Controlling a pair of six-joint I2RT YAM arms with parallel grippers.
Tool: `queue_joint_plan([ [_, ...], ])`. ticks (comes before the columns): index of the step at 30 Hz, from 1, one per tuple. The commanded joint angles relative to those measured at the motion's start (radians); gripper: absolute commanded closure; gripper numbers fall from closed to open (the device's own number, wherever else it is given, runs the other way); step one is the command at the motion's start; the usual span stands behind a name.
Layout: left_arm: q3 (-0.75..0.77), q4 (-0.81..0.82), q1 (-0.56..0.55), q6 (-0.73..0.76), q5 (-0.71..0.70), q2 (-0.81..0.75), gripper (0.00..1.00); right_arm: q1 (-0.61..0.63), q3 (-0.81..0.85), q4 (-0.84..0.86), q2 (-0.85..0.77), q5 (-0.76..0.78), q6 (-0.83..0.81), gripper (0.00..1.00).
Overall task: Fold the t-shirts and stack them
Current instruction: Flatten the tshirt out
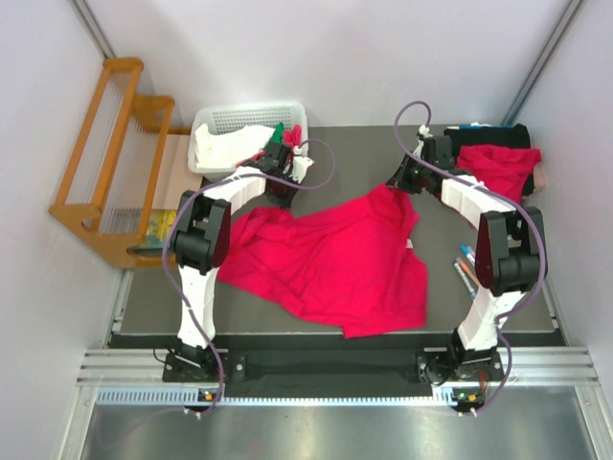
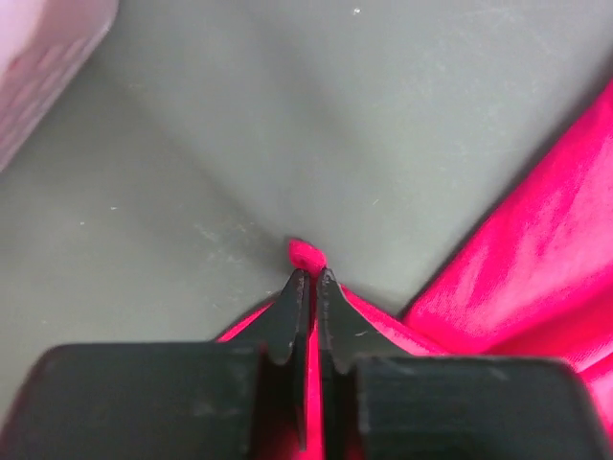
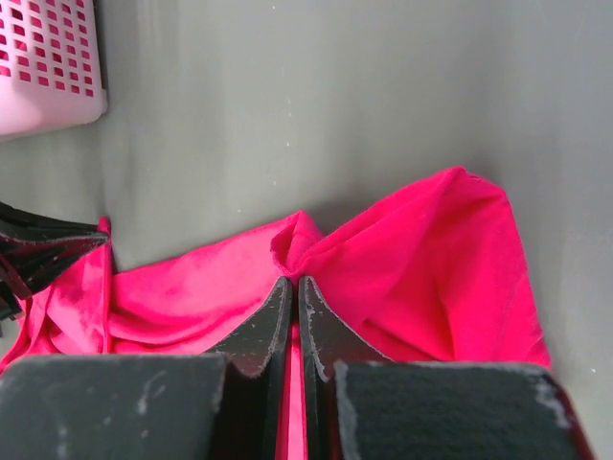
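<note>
At the far left a wooden rack point(image 1: 103, 144) stands on the bench point(image 1: 359, 158). Next to it, a white basket point(image 1: 244, 117) at the back left corner holds a white cloth point(image 1: 225, 144).

Just in front of the basket, the left fingers point(image 2: 297, 287) are pinched narrow on a small peak of red fabric. A nub of it pokes out past the tips, and bare bench lies beyond. This is the back left edge of the t-shirt point(image 1: 335, 259), which lies crumpled and spread over the middle of the bench.

Further right, the right fingers point(image 3: 281, 297) are pressed together on a fold along the same shirt's back edge, with the cloth bunching to either side of the tips. A second t-shirt point(image 1: 498, 165) lies in a heap at the back right corner, well apart from the first. A few pens point(image 1: 466, 268) lie by the right edge.

The step in hand looks like taking the shirt by two points on its far edge to straighten it before folding.

- **Grip:** The left hold is shallow, so it would be wise to check it is secure before putting any load on it.
- **Lift:** Both arms should rise together and level, then draw gently apart until the edge between them is taut but not stretched.
- **Clearance:** The left arm needs to stay clear of the basket.
- **Laying down:** The shirt should go down smoothly towards the near side, so it lands flat with the sleeves out.

A jerk or an uneven pull would probably slip the nub out on the left.
</note>
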Motion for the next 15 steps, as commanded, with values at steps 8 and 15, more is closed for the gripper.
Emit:
queue_joint_plan([
  [8,-0.029,0.023,0.094,-0.068,0.036,-0.129,1.0,0.012,0.017,0.014,-0.065,-0.002,-0.015,1.0],
  [15,0.013,0.011,0.299,-0.132,0.088,-0.295,1.0,-0.034,0.098,-0.026,-0.074,0.015,-0.021,1.0],
])
